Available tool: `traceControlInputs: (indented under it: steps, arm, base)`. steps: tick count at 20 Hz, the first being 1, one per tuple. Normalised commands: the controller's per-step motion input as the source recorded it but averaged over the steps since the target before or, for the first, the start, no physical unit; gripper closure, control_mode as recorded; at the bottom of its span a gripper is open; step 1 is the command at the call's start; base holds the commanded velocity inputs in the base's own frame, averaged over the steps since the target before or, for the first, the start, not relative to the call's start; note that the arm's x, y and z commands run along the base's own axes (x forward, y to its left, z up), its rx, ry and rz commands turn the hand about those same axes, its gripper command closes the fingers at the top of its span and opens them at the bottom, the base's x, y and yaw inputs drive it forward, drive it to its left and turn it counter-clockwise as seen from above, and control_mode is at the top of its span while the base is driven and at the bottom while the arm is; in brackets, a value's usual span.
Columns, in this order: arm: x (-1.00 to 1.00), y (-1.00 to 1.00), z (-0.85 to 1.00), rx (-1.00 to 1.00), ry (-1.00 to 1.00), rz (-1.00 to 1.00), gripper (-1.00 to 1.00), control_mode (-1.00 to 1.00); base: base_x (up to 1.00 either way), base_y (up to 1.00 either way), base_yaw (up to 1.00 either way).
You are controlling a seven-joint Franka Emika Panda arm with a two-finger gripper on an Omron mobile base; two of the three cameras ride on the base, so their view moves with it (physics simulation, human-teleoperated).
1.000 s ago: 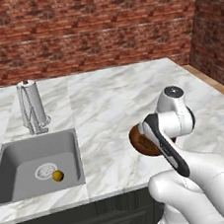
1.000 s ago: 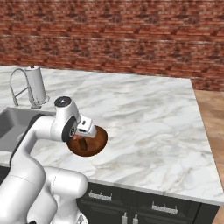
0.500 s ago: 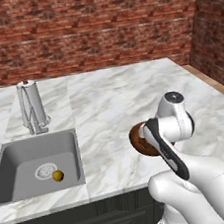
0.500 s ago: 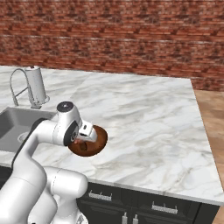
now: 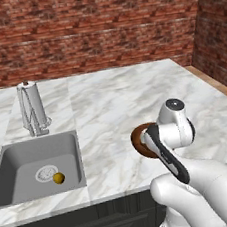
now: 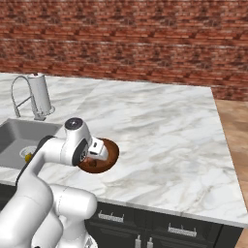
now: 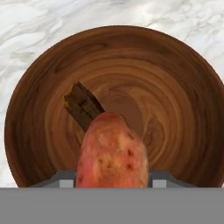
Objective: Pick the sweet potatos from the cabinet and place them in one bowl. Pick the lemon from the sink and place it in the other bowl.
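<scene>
A sweet potato [image 7: 113, 151] stands in the lower middle of the hand view, a reddish-orange tuber with its long axis running up and down the frame, its rounded end toward the top and its lower end cut off by the bottom band between the finger tips. Behind it, a second, darker piece [image 7: 83, 106] with a rough brown stub lies slanted from the upper left toward the middle of the frame; whether it is the other tuber cannot be told. Both sit over the smooth reddish inside of the wooden bowl [image 7: 183, 78], whose rim rings the whole hand view, with white marble desk [image 7: 26, 26] at the corners. The gripper [image 7: 113, 180] is clamped on the sweet potato, a grey finger pad [image 7: 65, 181] against each side and the tuber wedged in the gap. In the left base view the bowl [image 5: 137, 141] peeks out at the middle right, mostly hidden by the arm; in the right base view the bowl [image 6: 110, 155] sits at the lower left near the desk's front edge, with the hand right over it. Against half a second ago, the hand has sunk a little closer to the bowl; the bowl itself has not moved. The lemon [image 5: 58, 178] lies in the sink [image 5: 20, 157] at the lower left, just beside the drain [image 5: 45, 172].
</scene>
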Motion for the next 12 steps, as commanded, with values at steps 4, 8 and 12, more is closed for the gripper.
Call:
traceControlInputs:
  steps: [4,8,12]
  arm:
    - [0.14,0.0,-0.17,0.0,0.0,0.0,-1.0,-1.0]
    - [0.05,0.0,-0.02,0.0,0.0,0.0,-1.0,-1.0]
    - [0.0,0.0,0.0,0.0,0.0,0.0,-1.0,-1.0]
  base:
    - [0.0,0.0,0.0]
    - [0.0,0.0,0.0]
    - [0.0,0.0,0.0]
